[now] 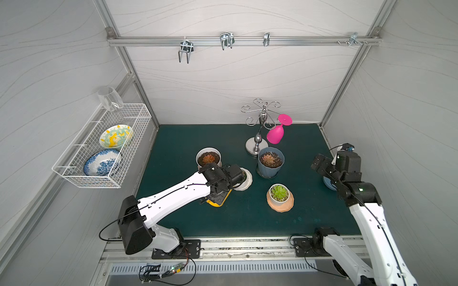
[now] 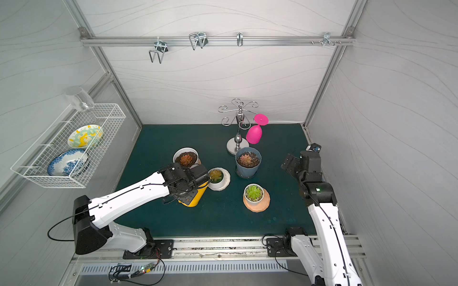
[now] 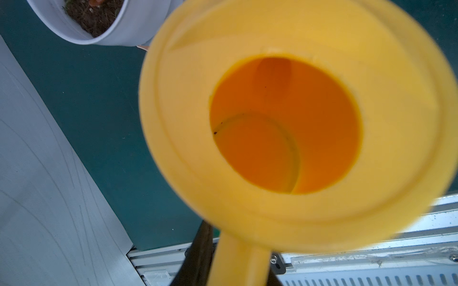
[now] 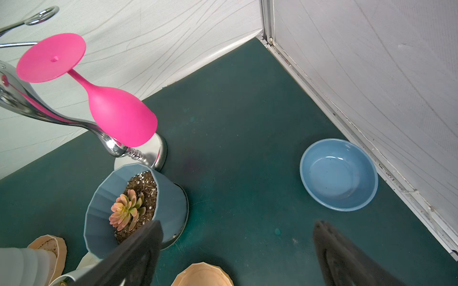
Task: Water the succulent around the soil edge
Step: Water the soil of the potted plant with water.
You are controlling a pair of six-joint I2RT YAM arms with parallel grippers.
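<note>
My left gripper (image 3: 239, 268) is shut on the handle of a yellow watering can (image 3: 285, 128), whose open top fills the left wrist view. In both top views the can (image 2: 195, 195) leans toward a small white pot with a yellow-green succulent (image 2: 216, 175) on a white saucer, just ahead of the left gripper (image 2: 184, 192). In a top view the left wrist hides most of that pot (image 1: 245, 179). The spout is hidden. My right gripper (image 4: 238, 237) hangs open and empty at the right side (image 1: 319, 164), above the green mat.
A white pot with a reddish succulent (image 1: 208, 158) stands behind the left wrist. A blue-grey pot (image 1: 270, 161), a green succulent on a peach saucer (image 1: 280, 195), a glass stand (image 1: 257, 138) with a pink glass (image 1: 276, 135), a blue bowl (image 4: 338, 174), a wire basket (image 1: 99, 148).
</note>
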